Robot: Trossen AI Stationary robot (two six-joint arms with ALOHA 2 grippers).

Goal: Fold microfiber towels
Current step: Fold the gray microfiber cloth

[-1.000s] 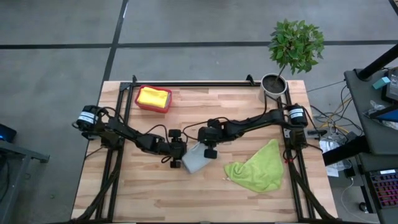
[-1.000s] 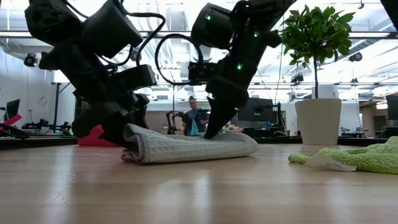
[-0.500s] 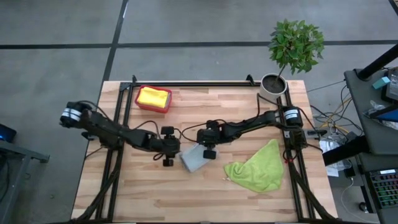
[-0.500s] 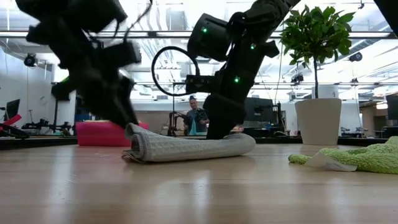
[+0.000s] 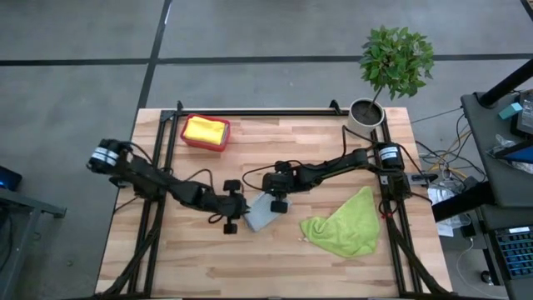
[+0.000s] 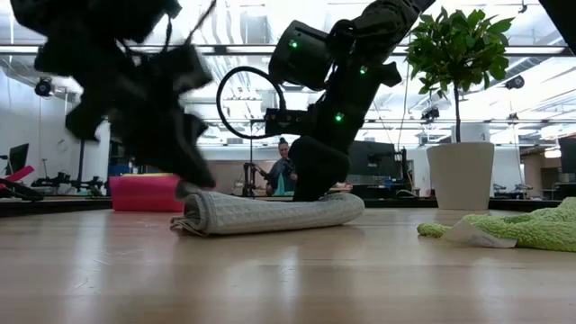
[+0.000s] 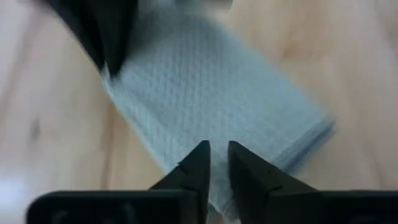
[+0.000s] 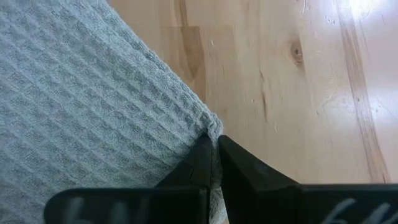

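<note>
A grey microfiber towel (image 5: 261, 213), folded into a thick pad, lies flat mid-table. My right gripper (image 5: 273, 200) stands shut on the towel's right end (image 6: 337, 209). My left gripper (image 5: 242, 218) hovers at the towel's left end (image 6: 193, 216), its fingers nearly together (image 7: 217, 158) with nothing between them; I cannot tell whether they touch the cloth. A lime green towel (image 5: 341, 223) lies crumpled at the right. A yellow towel (image 5: 206, 129) sits in the pink-red bin (image 5: 190, 142). My right gripper presses its shut fingers (image 8: 202, 163) down on a corner of the folded towel (image 8: 210, 129), slanting down from the table's far right. The towel lies flat on the table under them.
A potted plant (image 5: 367, 112) stands at the far right corner. The bin is at the far left. Bare wood lies along the near edge (image 5: 250, 267). Beyond the table a person (image 6: 284, 171) sits in the room.
My left gripper has come up off the towel's left end, swung toward the table's left edge, then back beside the towel, a little nearer the near edge. My right gripper has sunk slightly onto the towel, which stays in place.
</note>
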